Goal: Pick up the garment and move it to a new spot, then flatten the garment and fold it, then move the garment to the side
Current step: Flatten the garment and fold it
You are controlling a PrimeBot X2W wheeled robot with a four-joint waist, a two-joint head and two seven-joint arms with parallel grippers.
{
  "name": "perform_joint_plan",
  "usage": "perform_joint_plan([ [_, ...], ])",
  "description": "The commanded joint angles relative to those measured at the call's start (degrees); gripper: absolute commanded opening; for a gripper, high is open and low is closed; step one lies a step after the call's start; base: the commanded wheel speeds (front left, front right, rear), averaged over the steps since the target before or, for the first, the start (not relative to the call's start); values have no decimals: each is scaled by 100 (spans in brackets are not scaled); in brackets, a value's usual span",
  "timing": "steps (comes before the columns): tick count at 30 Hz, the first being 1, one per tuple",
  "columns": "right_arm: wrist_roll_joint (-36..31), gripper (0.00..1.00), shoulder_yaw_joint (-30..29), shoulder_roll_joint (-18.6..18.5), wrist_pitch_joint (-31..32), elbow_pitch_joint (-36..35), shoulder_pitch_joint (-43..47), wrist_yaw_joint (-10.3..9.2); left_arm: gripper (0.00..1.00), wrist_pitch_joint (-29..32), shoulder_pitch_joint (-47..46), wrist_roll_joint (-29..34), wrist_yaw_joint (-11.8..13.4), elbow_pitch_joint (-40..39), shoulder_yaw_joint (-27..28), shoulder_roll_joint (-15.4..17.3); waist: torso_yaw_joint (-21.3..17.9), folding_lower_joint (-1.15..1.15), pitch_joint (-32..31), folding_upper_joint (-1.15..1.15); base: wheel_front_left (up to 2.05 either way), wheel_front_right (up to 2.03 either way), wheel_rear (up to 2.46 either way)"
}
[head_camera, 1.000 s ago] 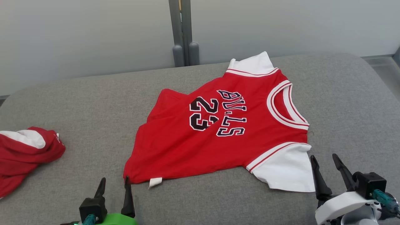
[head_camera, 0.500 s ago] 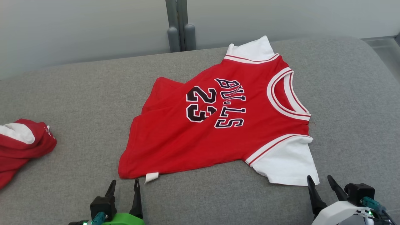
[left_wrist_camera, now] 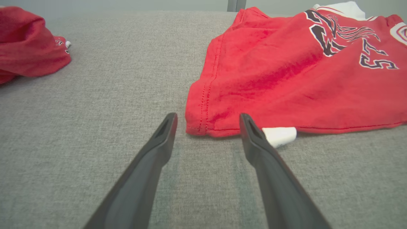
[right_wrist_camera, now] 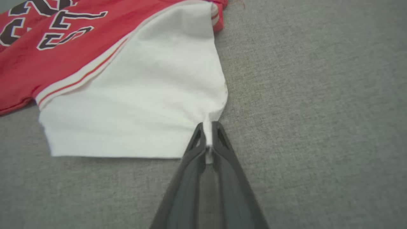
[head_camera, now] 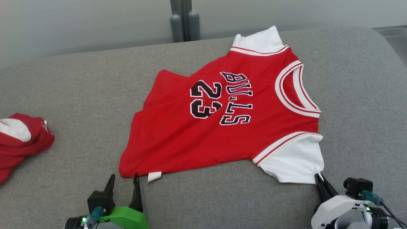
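Note:
The garment (head_camera: 222, 127) is a red jersey with white sleeves and black "BULLS 23" lettering, spread on the grey cushion (head_camera: 79, 95). My right gripper (head_camera: 319, 178) is shut on the near corner of the white sleeve (right_wrist_camera: 143, 105); white cloth shows pinched between its fingers (right_wrist_camera: 222, 143) in the right wrist view. At the jersey's near hem corner (left_wrist_camera: 203, 124) my left gripper (left_wrist_camera: 206, 119) stands open, its fingers (head_camera: 136, 190) either side of that corner and just short of it. A small white tag (left_wrist_camera: 279, 135) lies beside the right-hand finger.
A second red and white garment (head_camera: 19, 140) lies bunched at the cushion's left side. A grey post (head_camera: 184, 19) stands behind the cushion against a pale wall. Bare cushion lies between the two garments and to the right of the jersey.
The right gripper has gone from open to shut on the sleeve corner. The head view has shifted, so the jersey sits higher in the picture.

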Motion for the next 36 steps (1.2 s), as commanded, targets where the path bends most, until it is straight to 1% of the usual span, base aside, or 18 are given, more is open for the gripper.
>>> perform_joint_plan([
  [1, 23, 0, -3, -33, 14, 48, 53, -9, 100, 6, -108, -79, 5, -4, 17, 22, -18, 0, 43, 0, 0, 0, 0],
  [5, 39, 0, -178, -207, 14, -94, 246, -13, 100, 6, -220, -224, -36, 20, 44, 22, -107, 0, 118, 0, 0, 0, 0],
  [12, 24, 0, -194, -334, 14, -277, 396, -13, 100, 6, -353, -428, -198, 297, 215, 20, -426, 0, 241, 0, 0, 0, 0],
  [13, 36, 0, -187, -316, 13, -361, 364, -13, 100, 6, -327, -541, -289, 380, 162, 22, -525, 0, 244, 0, 0, 0, 0],
  [14, 36, 0, -189, -312, 13, -391, 362, -13, 100, 6, -298, -583, -317, 408, 99, 22, -542, 0, 241, 0, 0, 0, 0],
  [16, 36, 0, -178, -303, 13, -435, 353, -11, 100, 6, -229, -746, -285, 522, 13, 24, -563, 0, 233, 0, 0, 0, 0],
  [17, 17, 0, -156, -280, 8, -489, 329, -11, 100, 12, -199, -828, -232, 711, -104, 24, -571, 0, 226, 0, 0, 0, 0],
  [18, -1, 0, -145, -271, 8, -518, 310, -10, 100, 16, -223, -810, -223, 798, -185, 20, -572, 0, 230, 0, 0, 0, 0],
  [19, -2, 0, -145, -271, 8, -540, 292, -10, 45, 17, -274, -771, -191, 821, -241, 19, -566, 0, 235, 0, 0, 0, 0],
  [20, -3, 0, -140, -277, 7, -571, 269, -10, 0, 22, -309, -758, -202, 859, -307, 18, -559, 0, 240, 0, 0, 0, 0],
  [24, 29, 0, -174, -295, 7, -707, 242, -9, 0, 21, -354, -687, -227, 754, -382, 10, -507, 0, 199, 0, 0, 0, 0],
  [25, 49, 0, -260, -267, 7, -848, 293, -9, 0, 8, -302, -657, -300, 631, -428, 14, -460, 0, 80, 0, 0, 0, 0],
  [27, 23, 0, -296, -260, 7, -942, 338, -8, 0, 7, -253, -660, -318, 545, -410, 17, -428, 0, -1, 0, 0, 0, 0],
  [28, 89, 0, -430, -235, 6, -1196, 423, -8, 0, 6, -146, -729, -342, 281, -290, 30, -350, 0, -204, 0, 0, 0, 0],
  [31, 140, 0, -572, -220, 5, -1705, 503, -8, 0, 4, -43, -696, -400, -200, -131, 23, -227, 0, -499, 0, 0, 0, 0],
  [36, 181, 0, -661, -247, 0, -2647, 190, -8, 0, 4, -390, -468, -566, -768, 188, 26, -115, 0, -658, 0, 0, 0, 0],
])
